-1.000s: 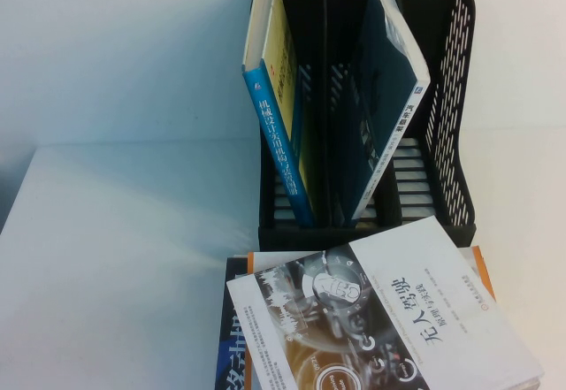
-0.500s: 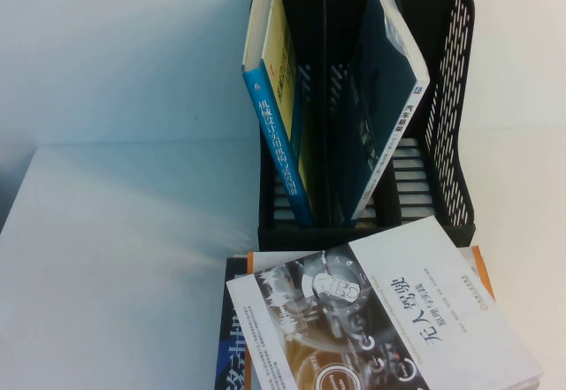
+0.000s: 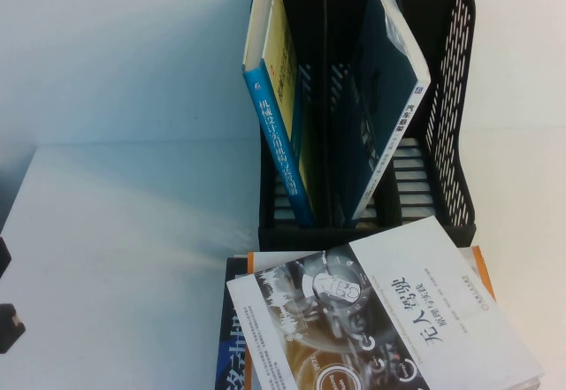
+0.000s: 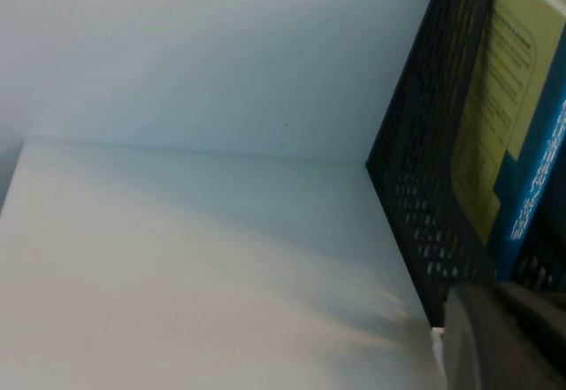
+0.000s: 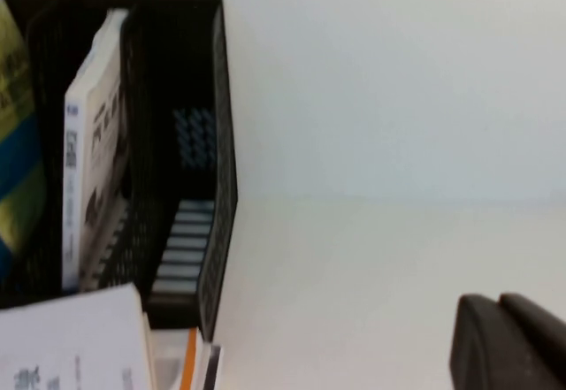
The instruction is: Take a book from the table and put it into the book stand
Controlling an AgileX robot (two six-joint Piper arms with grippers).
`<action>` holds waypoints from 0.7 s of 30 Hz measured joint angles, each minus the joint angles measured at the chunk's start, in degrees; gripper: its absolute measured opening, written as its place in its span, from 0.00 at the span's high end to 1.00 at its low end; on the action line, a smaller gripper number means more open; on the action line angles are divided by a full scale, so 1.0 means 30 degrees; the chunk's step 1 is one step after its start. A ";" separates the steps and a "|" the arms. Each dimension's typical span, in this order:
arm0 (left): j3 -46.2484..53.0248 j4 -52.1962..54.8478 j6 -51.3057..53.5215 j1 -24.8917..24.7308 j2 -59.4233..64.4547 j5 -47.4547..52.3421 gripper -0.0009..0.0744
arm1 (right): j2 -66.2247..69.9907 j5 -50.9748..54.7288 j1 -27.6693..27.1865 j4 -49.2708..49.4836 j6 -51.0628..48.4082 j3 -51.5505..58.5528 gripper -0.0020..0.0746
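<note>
The white book with the dark dashboard photo (image 3: pixel 380 319) lies flat on top of a small stack at the near edge of the white table (image 3: pixel 133 231), just in front of the black book stand (image 3: pixel 447 116). Its corner shows in the right wrist view (image 5: pixel 71 346). The stand's right slot holds no book. My left gripper (image 3: pixel 7 319) is at the far left edge, away from the books; in the left wrist view (image 4: pixel 493 288) it looks shut and empty beside the stand's wall (image 4: pixel 424 187). My right gripper (image 5: pixel 497 300) is shut and empty, over bare table right of the stand (image 5: pixel 217 142).
A blue-and-yellow book (image 3: pixel 279 116) leans in the stand's left slot and a dark teal book (image 3: pixel 385 107) leans in the middle slot. Under the white book lie an orange-edged book (image 3: pixel 482 271) and a dark blue one (image 3: pixel 232 346). A pale wall stands behind the table.
My left gripper has come into the high view at the far left edge. The books and the stand have not moved.
</note>
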 joint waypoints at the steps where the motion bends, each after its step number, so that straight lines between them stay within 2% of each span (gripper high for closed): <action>1: 0.0000 0.0046 0.0000 0.0000 0.0033 0.0166 0.99 | 0.0000 0.0206 0.0054 0.0164 0.0000 0.0340 0.98; 7: 0.0000 0.0456 0.0909 0.0000 0.0314 0.0005 0.99 | 0.2017 0.2393 0.0155 0.0174 -0.0030 0.1609 0.98; 12: -0.0032 0.0531 0.0949 0.0000 0.1936 0.0955 0.99 | 0.5246 0.2531 0.0155 0.0741 -0.0307 0.1736 0.98; 17: -0.0032 -0.1038 0.1233 0.0000 0.5183 0.1899 0.99 | 0.8513 0.2492 0.0155 0.3871 -0.3492 0.1749 0.98; 21: -0.0302 -0.4355 0.3802 0.0000 0.7828 0.2075 0.99 | 1.0862 0.2289 0.0185 0.6845 -0.6028 0.1749 0.98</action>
